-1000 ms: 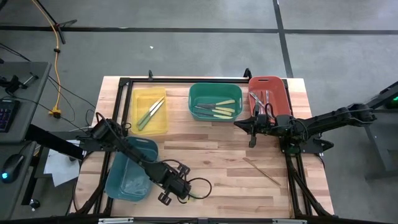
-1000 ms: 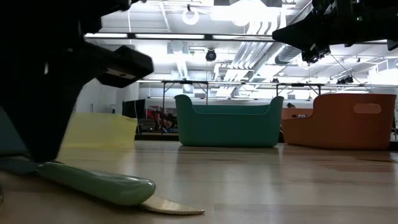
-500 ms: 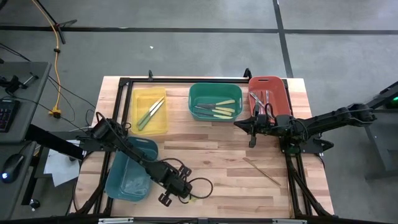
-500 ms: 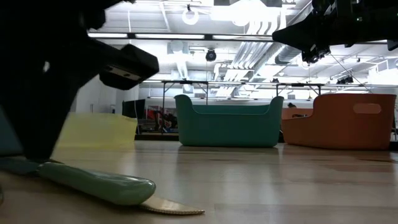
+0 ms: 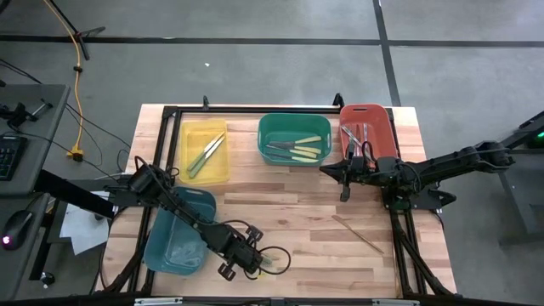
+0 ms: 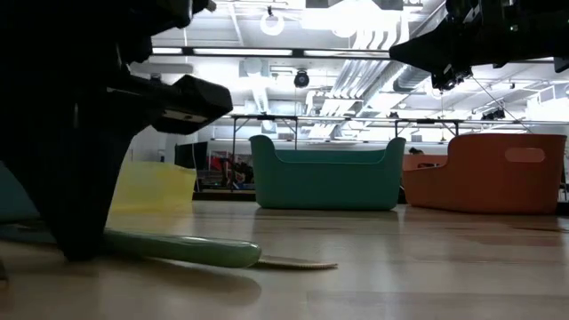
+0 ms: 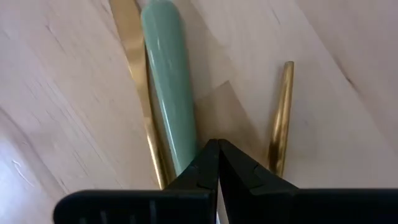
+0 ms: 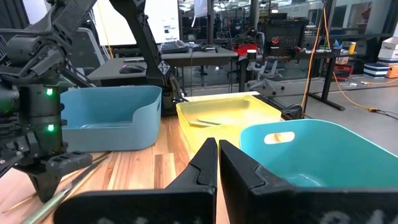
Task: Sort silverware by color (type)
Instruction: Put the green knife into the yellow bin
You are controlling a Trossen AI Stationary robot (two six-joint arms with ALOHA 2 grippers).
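High view shows you the tabletop [image 5: 289, 212] with four bins along it: blue bin [image 5: 174, 234], green bin [image 5: 293, 140], yellow bin [image 5: 204, 151] and red bin [image 5: 367, 129], the last three with utensils inside. Your left gripper [image 5: 253, 263] sits low at the near edge, fingers [image 7: 208, 165] closed, touching a green-handled knife [image 7: 168, 87] that lies flat. Your right gripper [image 5: 344, 194] hovers just before the red bin, fingers closed and empty. A wooden utensil [image 5: 357, 234] lies apart on the right.
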